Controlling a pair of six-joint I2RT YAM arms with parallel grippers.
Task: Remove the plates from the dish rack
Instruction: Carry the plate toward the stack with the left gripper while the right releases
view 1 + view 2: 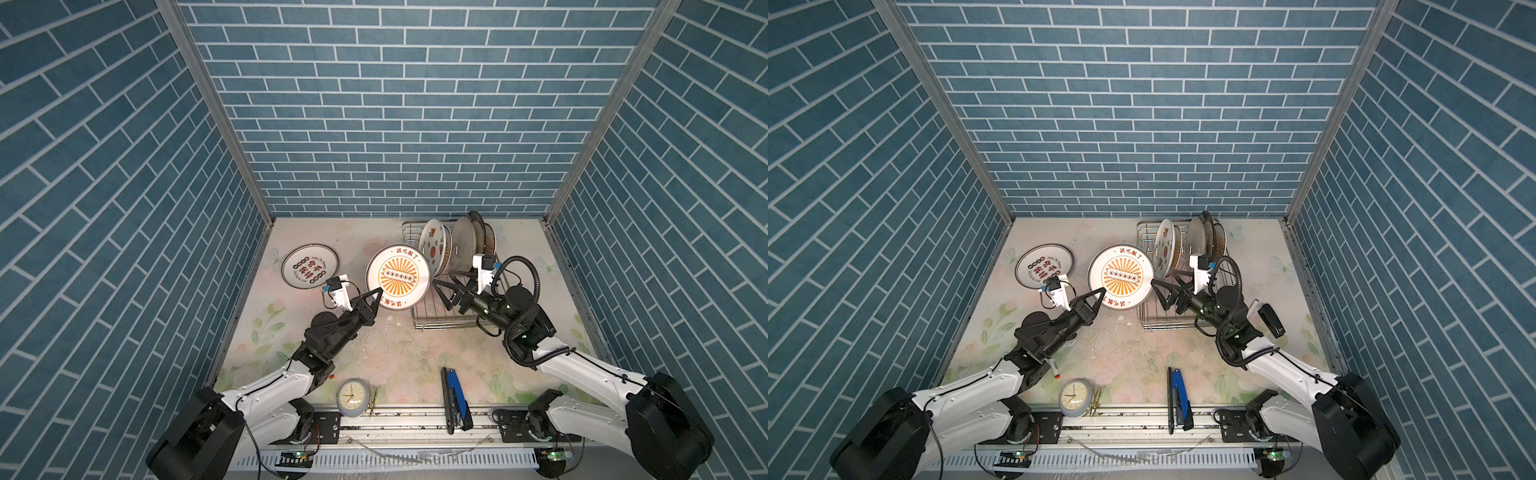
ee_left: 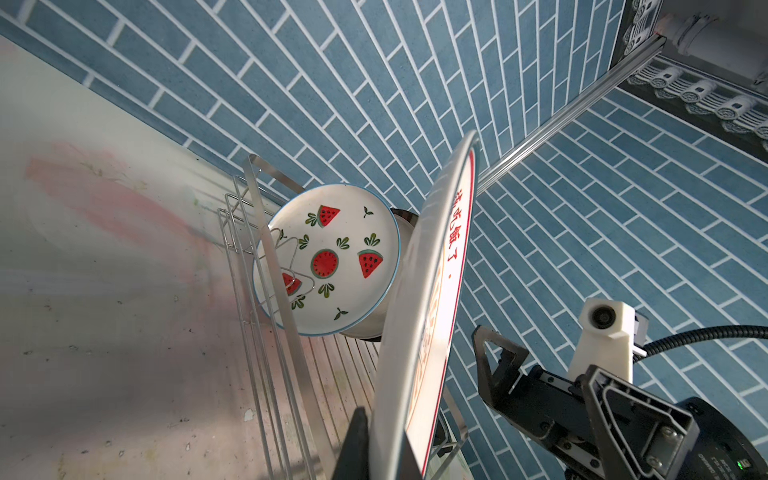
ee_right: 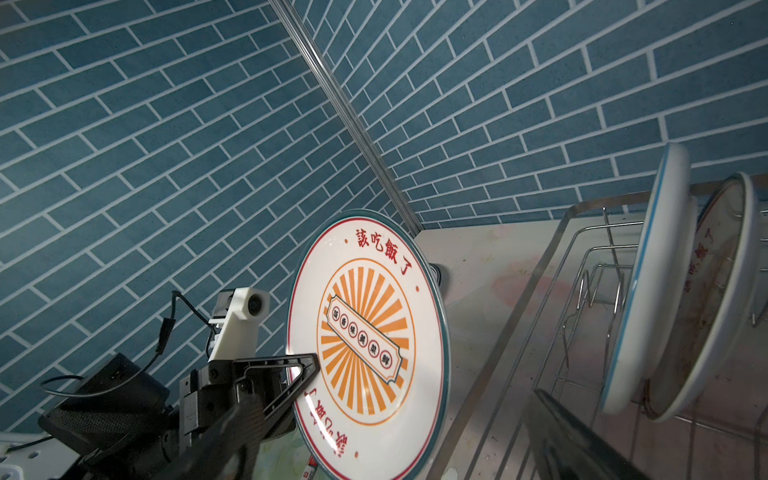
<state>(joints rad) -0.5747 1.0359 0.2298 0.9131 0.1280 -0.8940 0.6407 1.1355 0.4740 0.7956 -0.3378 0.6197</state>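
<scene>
My left gripper [image 1: 376,296] is shut on the lower rim of a white plate with an orange sunburst [image 1: 397,277], holding it upright just left of the dish rack [image 1: 440,320]. In the left wrist view the plate's edge [image 2: 419,332] sits pinched between my fingers. Several plates stand in the rack's far end, a watermelon one [image 1: 432,245] at the left and a greyish one [image 1: 463,245] to its right. Another plate [image 1: 310,265] lies flat on the table at the left. My right gripper [image 1: 446,291] hangs open over the rack's near half, beside the held plate, with nothing in it.
A small round clock [image 1: 351,397] and a gold pen [image 1: 373,401] lie at the front edge. A blue and black tool [image 1: 455,399] lies front centre. A black stapler [image 1: 1271,320] sits right of the rack. Blue brick walls close in three sides.
</scene>
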